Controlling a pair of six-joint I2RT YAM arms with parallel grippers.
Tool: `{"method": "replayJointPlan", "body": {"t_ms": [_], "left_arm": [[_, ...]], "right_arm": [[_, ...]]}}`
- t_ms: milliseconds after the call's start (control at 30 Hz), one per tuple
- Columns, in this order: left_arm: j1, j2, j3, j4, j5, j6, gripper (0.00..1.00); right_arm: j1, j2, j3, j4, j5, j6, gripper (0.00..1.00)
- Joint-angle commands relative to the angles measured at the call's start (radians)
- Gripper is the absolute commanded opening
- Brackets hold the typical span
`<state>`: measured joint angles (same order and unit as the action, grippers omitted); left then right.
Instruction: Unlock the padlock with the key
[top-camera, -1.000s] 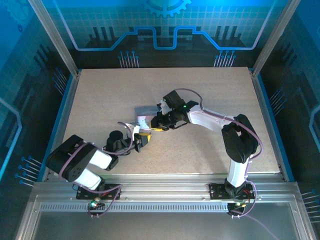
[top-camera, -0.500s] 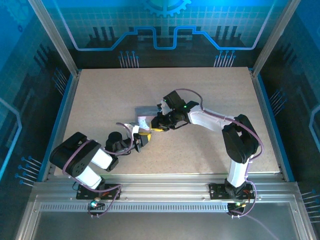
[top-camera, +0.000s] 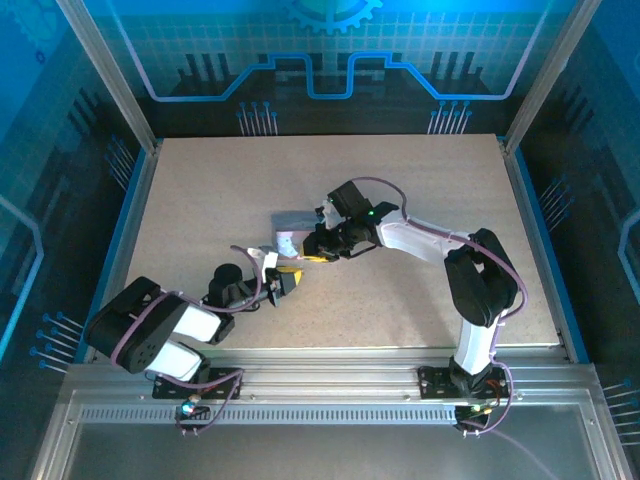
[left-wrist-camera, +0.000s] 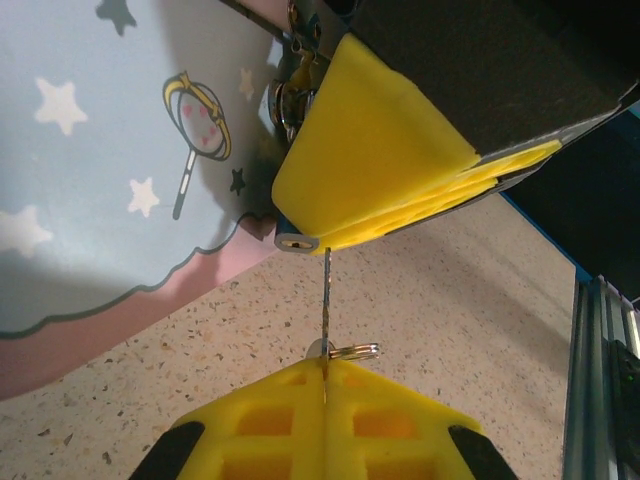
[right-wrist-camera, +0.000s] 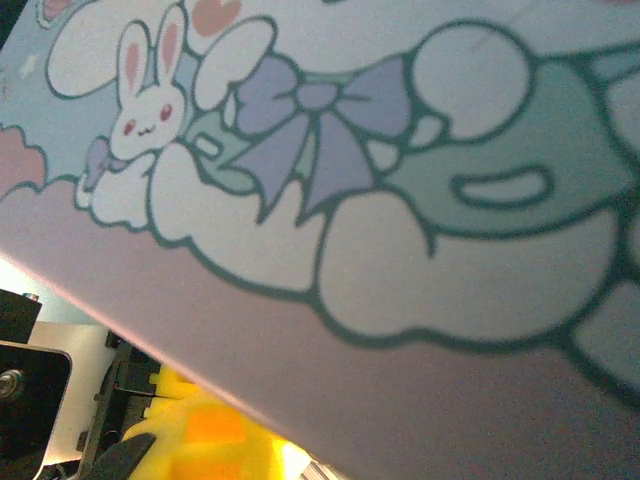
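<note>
In the left wrist view my left gripper (left-wrist-camera: 325, 368) is shut on the key (left-wrist-camera: 326, 290), a thin dark blade with a small ring at its head. The blade points straight up, and its tip is just right of the padlock's grey keyhole end, by the edge of the yellow finger. The padlock sits clamped between the yellow fingers (left-wrist-camera: 370, 150) of my right gripper, with silvery metal bits showing above it. From above, the left gripper (top-camera: 281, 283) and right gripper (top-camera: 312, 254) meet tip to tip beside the tin; lock and key are too small to make out there.
The silver-grey tin with cartoon print (top-camera: 291, 226) lies just behind the grippers, also close on the left as the tin (left-wrist-camera: 90, 170) and right under the other wrist camera as the tin (right-wrist-camera: 400, 200). Speckled tabletop (top-camera: 400, 190) lies all round, with a metal rail (left-wrist-camera: 600, 380) at the edge.
The left arm's rear links have swung down and to the left in the top view. Both grippers have stayed together at the tin, and the right arm has not moved.
</note>
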<state>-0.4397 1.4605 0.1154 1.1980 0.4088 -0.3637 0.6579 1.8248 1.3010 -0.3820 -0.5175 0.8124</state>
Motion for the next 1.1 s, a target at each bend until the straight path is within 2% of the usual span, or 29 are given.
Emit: {"method": "replayJointPlan", "body": {"t_ms": [0, 200, 467, 1067], "left_arm": [[-0.006, -0.033, 0.022, -0.072, 0.004, 0.03, 0.0], [-0.006, -0.027, 0.033, -0.105, -0.013, 0.033, 0.0], [-0.006, -0.005, 0.03, -0.033, -0.005, 0.008, 0.0], [-0.005, -0.027, 0.044, -0.027, -0.013, 0.005, 0.0]], "right_arm": [[-0.012, -0.051, -0.009, 0.04, -0.036, 0.004, 0.0], [-0.012, -0.058, -0.019, 0.052, -0.042, 0.011, 0.0], [-0.009, -0.06, -0.024, 0.054, -0.044, 0.012, 0.0], [-0.006, -0.053, -0.034, 0.054, -0.048, 0.008, 0.0]]}}
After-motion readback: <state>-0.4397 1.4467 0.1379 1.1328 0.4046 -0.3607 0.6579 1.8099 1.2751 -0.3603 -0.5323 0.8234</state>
